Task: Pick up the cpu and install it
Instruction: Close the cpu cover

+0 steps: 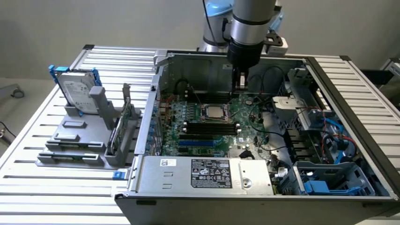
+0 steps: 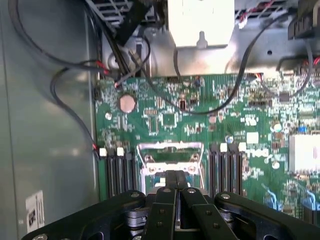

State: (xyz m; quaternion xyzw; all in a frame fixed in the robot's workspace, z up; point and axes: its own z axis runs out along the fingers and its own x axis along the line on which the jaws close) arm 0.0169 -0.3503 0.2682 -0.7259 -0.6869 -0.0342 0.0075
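Item: cpu (image 1: 216, 112), a small pale silvery square. Location: well right of the grey rack (image 1: 75, 140) and its blue-framed hard drive (image 1: 78, 91), inside the open computer case (image 1: 142, 136), lying flat in the socket frame near the middle of the green motherboard (image 1: 250, 129). Handling, as judged: light, rigid, with a smooth metal top that could slip; the contact side is probably delicate, so hold it by two opposite edges, kept level, with a gentle squeeze. Gripper (image 1: 241, 85): hangs above the board just beyond the socket, to the exterior view's right of the cpu. In the wrist view the black fingertips (image 2: 175, 176) meet pad to pad over the socket frame (image 2: 170, 149), with nothing between them and touching nothing.
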